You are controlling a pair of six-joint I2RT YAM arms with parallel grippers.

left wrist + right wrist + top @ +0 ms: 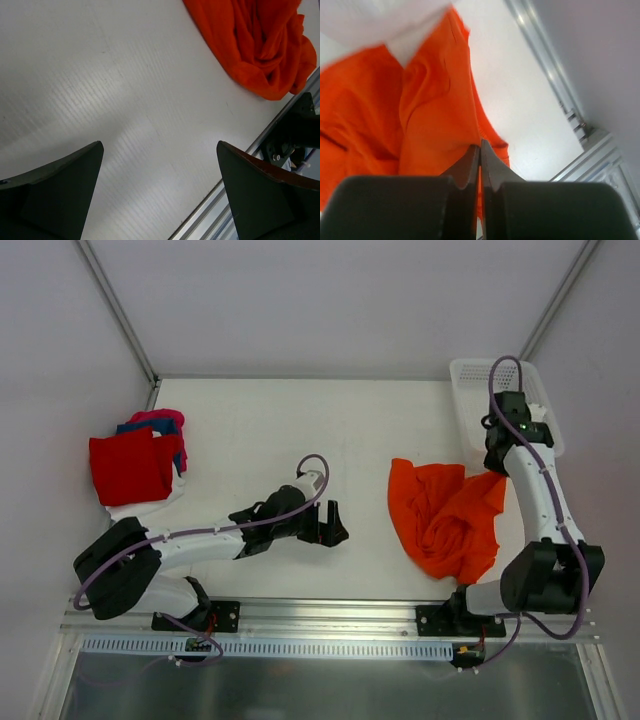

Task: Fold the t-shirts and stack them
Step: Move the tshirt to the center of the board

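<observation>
I see right end effector (480,149) clamped on orange shirt (380,115); left end effector (159,146) apart over desk (100,75), shirt ahead of it.

Bright orange t-shirt (445,520), red t-shirt (130,468), white mesh basket (472,395)

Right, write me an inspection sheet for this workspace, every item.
Surface: white tabletop, flat.
Job's things: crumpled bright orange cloth t-shirt on the right; folded red cloth t-shirt atop a stack on the left.
Clutter: white plastic mesh basket, far right corner.
Hands: left hand open above bare table; right hand shut on the orange t-shirt's edge.
Cables: purple cables looped along both arms.
Surroundings: grey walls, aluminium rail at near edge.
</observation>
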